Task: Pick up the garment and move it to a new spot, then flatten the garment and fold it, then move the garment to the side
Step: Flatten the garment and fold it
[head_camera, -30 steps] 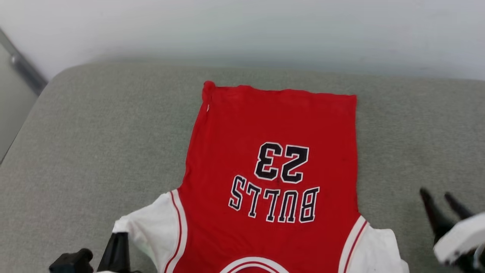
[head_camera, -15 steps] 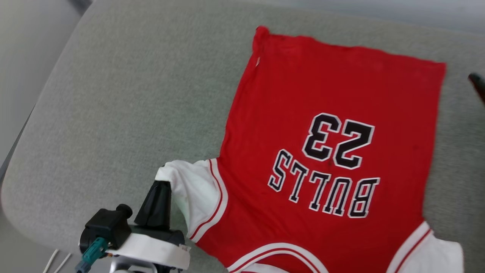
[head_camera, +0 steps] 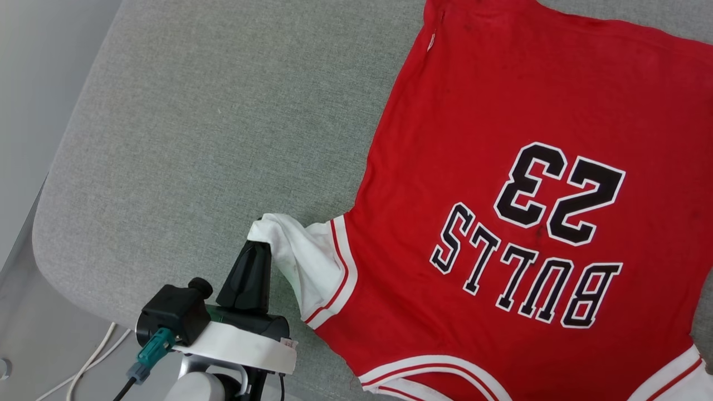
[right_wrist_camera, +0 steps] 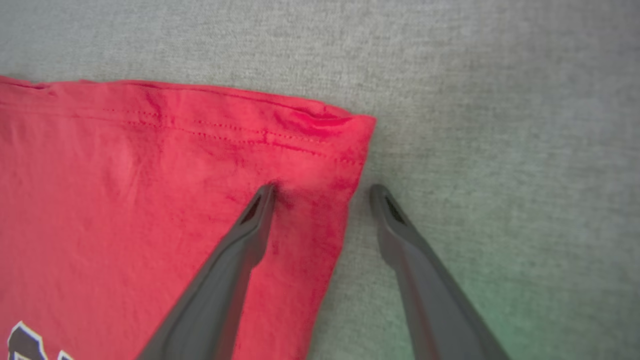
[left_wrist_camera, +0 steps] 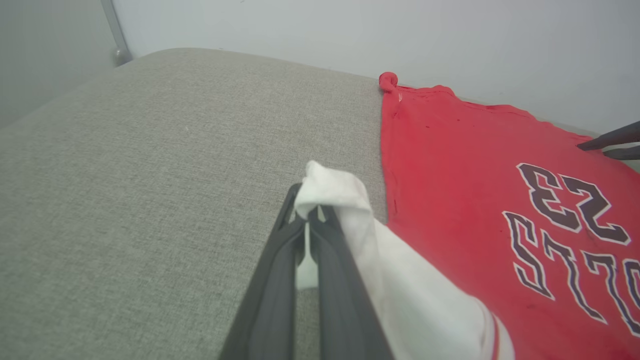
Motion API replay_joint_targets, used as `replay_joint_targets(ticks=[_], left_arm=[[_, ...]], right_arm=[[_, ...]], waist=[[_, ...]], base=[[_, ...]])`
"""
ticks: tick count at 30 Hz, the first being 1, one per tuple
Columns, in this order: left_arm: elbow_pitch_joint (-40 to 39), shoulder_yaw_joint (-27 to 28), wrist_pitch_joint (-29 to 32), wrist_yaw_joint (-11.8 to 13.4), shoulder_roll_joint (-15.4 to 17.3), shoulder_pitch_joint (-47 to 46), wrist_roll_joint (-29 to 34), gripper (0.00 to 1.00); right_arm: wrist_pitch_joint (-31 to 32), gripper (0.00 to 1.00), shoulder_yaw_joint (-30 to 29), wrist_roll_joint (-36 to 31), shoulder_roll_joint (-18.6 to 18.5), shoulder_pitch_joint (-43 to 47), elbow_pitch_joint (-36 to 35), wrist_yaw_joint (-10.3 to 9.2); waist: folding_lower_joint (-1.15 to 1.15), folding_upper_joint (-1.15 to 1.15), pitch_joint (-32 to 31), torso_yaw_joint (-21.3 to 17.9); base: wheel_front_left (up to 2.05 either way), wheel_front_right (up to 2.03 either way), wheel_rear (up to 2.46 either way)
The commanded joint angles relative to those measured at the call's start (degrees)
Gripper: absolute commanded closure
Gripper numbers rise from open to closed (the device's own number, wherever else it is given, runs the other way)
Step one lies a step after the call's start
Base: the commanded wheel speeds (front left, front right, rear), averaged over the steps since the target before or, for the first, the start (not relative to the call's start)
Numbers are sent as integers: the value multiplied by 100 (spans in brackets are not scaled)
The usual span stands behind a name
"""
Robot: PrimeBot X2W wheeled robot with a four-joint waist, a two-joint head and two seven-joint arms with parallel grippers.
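The garment [head_camera: 501, 100], a red jersey with white sleeves, lies flat on the grey cushion [head_camera: 195, 139] with its "BULLS 23" print up. Its hem points away from me. My left gripper [head_camera: 260, 242] is shut on the tip of the white sleeve [head_camera: 301, 250], which is bunched and lifted a little. In the left wrist view the closed fingers [left_wrist_camera: 320, 240] pinch that white sleeve [left_wrist_camera: 335, 190]. My right gripper [right_wrist_camera: 324, 190] is open at the far hem corner of the garment [right_wrist_camera: 150, 200]. One finger is over the red cloth, the other over the cushion.
The cushion's rounded near-left corner [head_camera: 50, 245] drops to a pale floor where a white cable [head_camera: 92, 359] lies. A pale wall [left_wrist_camera: 350, 35] and a metal post [left_wrist_camera: 114, 35] stand behind the cushion. The right gripper's dark fingers [left_wrist_camera: 610, 145] reach in over the far side of the garment.
The head camera has swung left and down, so the whole picture shifted. The left gripper keeps its hold on the sleeve. The right gripper has gone from the near right to the far hem corner.
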Motion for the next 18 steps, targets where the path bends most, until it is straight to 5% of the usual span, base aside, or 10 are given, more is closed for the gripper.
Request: replay_joint_targets(ticks=[1, 8, 18], left_arm=[[52, 14, -55, -34, -16, -73, 19, 100], [286, 99, -68, -86, -14, -57, -3, 100], [598, 350, -36, 6, 265, 390, -66, 100]], right_arm=[[407, 100, 3, -144, 324, 505, 541, -11], [176, 100, 14, -488, 189, 238, 186, -7], [126, 100, 1318, -158, -358, 977, -1059, -8]], waist=[[-1, 0, -9, -10], [-1, 0, -337, -107], [-1, 0, -1446, -804]], base=[[0, 0, 0], [0, 0, 0], [0, 0, 0]])
